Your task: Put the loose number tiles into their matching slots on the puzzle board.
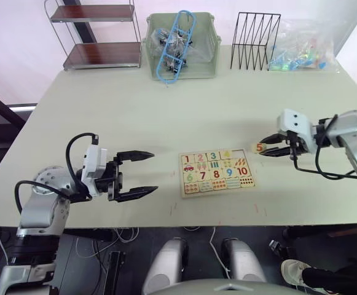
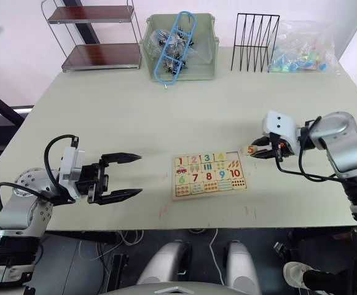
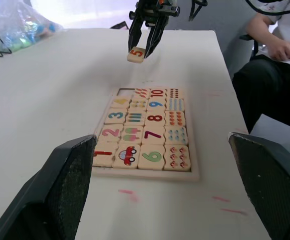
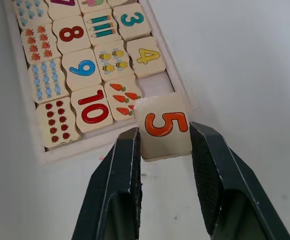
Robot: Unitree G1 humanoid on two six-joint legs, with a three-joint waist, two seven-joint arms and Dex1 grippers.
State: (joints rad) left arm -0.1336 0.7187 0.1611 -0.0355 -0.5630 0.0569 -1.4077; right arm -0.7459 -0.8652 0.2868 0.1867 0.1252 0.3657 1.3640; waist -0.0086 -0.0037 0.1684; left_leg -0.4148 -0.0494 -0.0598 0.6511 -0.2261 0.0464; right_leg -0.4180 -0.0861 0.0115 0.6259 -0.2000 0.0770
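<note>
The puzzle board (image 1: 217, 173) lies near the table's front edge, between my two arms. Tiles 1 to 4 sit in its far row, and one empty slot (image 4: 157, 83) remains at the right end of that row, beside the 4. My right gripper (image 1: 265, 149) is shut on the tile with an orange 5 (image 4: 163, 126), held just above the table off the board's far right corner. My left gripper (image 1: 147, 173) hangs open and empty to the left of the board.
A small shelf rack (image 1: 98, 34), a green bin of clips (image 1: 181, 46), a black wire file rack (image 1: 255, 42) and a bag of coloured pieces (image 1: 304, 49) line the table's far edge. A seated person (image 3: 274, 55) is at the table's front edge, near its right end.
</note>
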